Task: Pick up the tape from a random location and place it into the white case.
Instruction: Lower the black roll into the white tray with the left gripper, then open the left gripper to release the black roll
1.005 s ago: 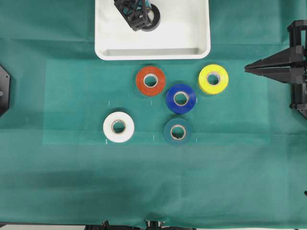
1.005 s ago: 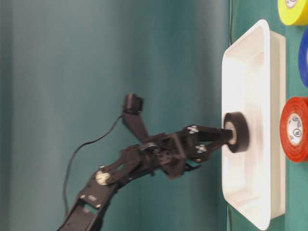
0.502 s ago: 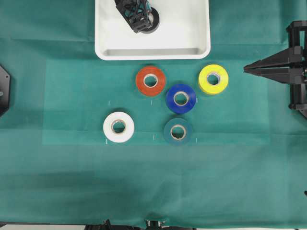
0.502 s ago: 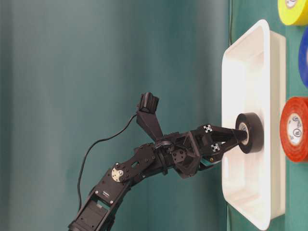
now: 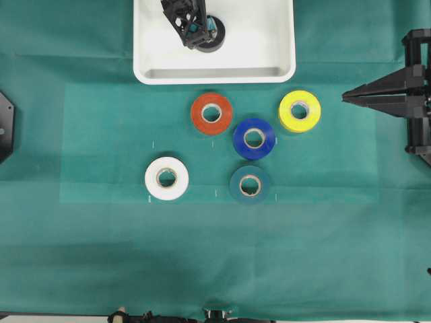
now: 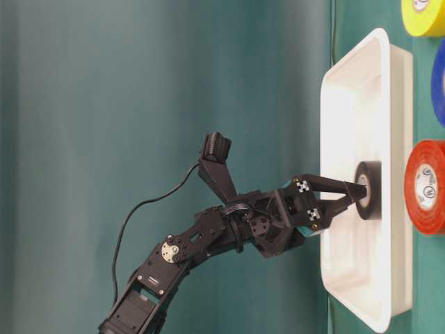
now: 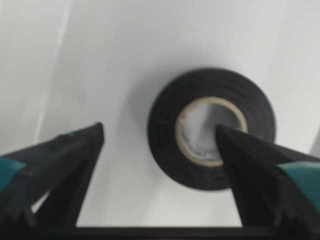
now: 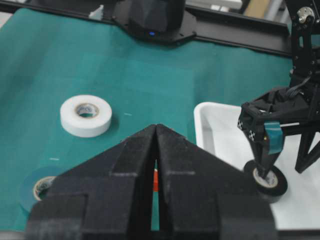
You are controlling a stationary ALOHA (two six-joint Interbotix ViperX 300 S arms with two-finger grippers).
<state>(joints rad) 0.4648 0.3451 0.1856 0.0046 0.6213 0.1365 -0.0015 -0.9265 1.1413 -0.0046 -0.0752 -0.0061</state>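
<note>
Tape (image 7: 210, 129) lying flat on the floor of the white case (image 5: 269, 60), near its middle; left gripper (image 7: 160, 150) spread wide around it, one finger (image 7: 250, 170) over the core, the other (image 7: 60, 165) off to the side, nothing grasped; right gripper (image 8: 155, 150) closed tight and empty, parked at the right edge of the green tabletop (image 5: 101, 256); orange roll (image 5: 211, 113) just beside the case's near rim.

Bright even overhead light, soft shadows, blurred left wrist close-up
</note>
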